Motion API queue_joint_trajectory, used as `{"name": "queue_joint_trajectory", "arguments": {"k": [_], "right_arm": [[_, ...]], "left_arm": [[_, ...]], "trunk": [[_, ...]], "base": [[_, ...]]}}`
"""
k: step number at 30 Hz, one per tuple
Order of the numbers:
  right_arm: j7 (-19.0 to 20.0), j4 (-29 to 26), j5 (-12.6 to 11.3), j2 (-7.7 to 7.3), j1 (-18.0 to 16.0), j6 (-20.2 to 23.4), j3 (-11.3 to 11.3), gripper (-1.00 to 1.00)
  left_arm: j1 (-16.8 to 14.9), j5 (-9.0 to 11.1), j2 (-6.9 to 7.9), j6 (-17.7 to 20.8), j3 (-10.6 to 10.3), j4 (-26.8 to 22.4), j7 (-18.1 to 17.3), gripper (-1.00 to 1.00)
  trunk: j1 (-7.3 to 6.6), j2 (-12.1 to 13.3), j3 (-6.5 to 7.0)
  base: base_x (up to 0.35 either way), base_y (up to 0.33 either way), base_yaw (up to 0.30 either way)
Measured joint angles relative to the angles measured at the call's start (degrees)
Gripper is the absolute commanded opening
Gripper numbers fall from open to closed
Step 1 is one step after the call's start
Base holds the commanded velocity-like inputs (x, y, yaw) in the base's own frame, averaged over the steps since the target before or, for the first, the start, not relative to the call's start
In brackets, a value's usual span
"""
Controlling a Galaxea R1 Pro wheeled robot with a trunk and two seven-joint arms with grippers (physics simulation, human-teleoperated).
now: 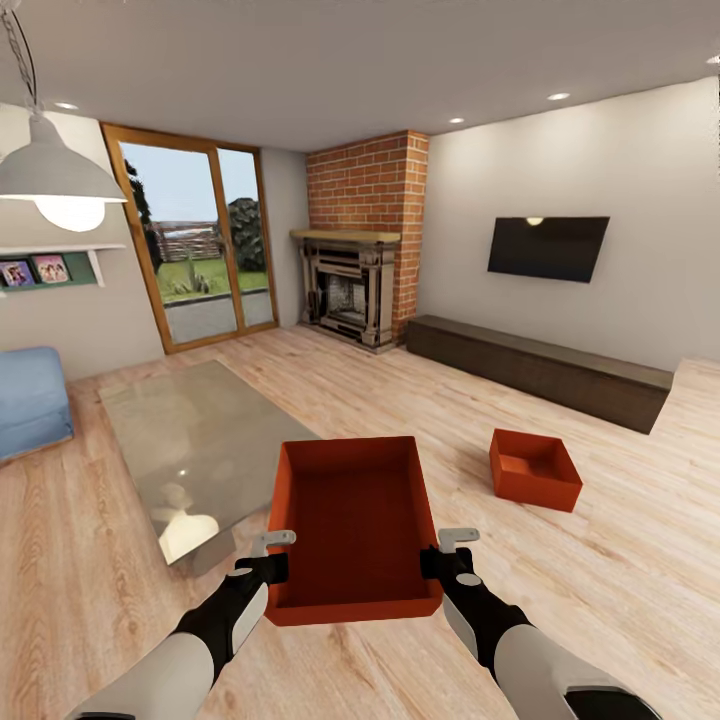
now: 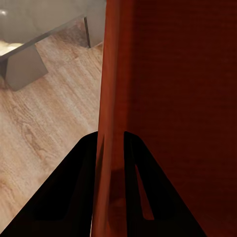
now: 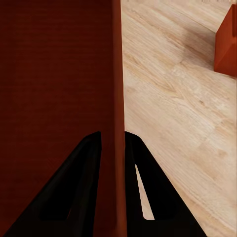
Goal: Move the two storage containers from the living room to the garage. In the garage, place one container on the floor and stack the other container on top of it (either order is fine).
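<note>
Head view: living room, light wood plank floor (image 1: 620,560); one orange-red storage container (image 1: 355,520) held up in front of the robot, open top facing up, inside bare; left tool (image 1: 268,562) at the container's left wall near its near corner, right tool (image 1: 450,558) at the right wall opposite; both arms reach in from the near edge.

Left wrist view: left tool (image 2: 109,148) closed narrow on the container wall (image 2: 168,98); the thin red wall runs between the two dark fingers (image 2: 74,187), one on each face; wood floor and a leg of the glass coffee worktop (image 2: 24,64) beyond.

Right wrist view: right tool (image 3: 112,143) likewise clamped narrow on the opposite wall (image 3: 54,74); fingers (image 3: 79,182) either side of the wall, touching it; a corner of the second container (image 3: 227,44) on the planks beyond.

Second storage container (image 1: 535,468): on the floor, right of the held one and slightly farther, well apart from it; upright, open top, nothing seen inside; near the long low dark cabinet (image 1: 540,370) along the right wall.

Surroundings: glass coffee worktop (image 1: 190,430) to the left of the held container, just beside its far left corner as seen; blue sofa (image 1: 30,400) at far left; red-brick fireplace (image 1: 365,250) in the far corner; wall TV (image 1: 548,247) above the cabinet; glazed door (image 1: 195,240) with wood frame on the far wall; pendant lamp (image 1: 55,180) upper left.
</note>
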Motion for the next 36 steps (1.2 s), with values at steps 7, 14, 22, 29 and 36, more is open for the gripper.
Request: {"name": "queue_joint_trajectory", "arguments": {"k": [7, 14, 22, 29, 36], "right_arm": [[0.0, 0.0, 0.0, -0.03, 0.0, 0.0, 0.0, -1.0], [0.0, 0.0, 0.0, -0.02, 0.0, 0.0, 0.0, -1.0], [0.0, 0.0, 0.0, 0.0, 0.0, 0.0, 0.0, -1.0], [0.0, 0.0, 0.0, 0.0, 0.0, 0.0, 0.0, -1.0], [0.0, 0.0, 0.0, 0.0, 0.0, 0.0, 0.0, -1.0]], "left_arm": [[0.0, 0.0, -0.03, 0.0, 0.0, 0.0, 0.0, -1.0], [0.0, 0.0, -0.02, 0.0, 0.0, 0.0, 0.0, -1.0], [0.0, 0.0, 0.0, 0.0, 0.0, 0.0, 0.0, -1.0], [0.0, 0.0, 0.0, 0.0, 0.0, 0.0, 0.0, -1.0], [0.0, 0.1, 0.0, 0.0, -0.1, 0.0, 0.1, -1.0]], "trunk": [[0.0, 0.0, 0.64], [0.0, 0.0, 1.28], [0.0, 0.0, 2.01], [0.0, 0.0, 2.65], [0.0, 0.0, 3.29]], "base": [[0.0, 0.0, 0.0], [0.0, 0.0, 0.0], [0.0, 0.0, 0.0], [0.0, 0.0, 0.0], [0.0, 0.0, 0.0]]}}
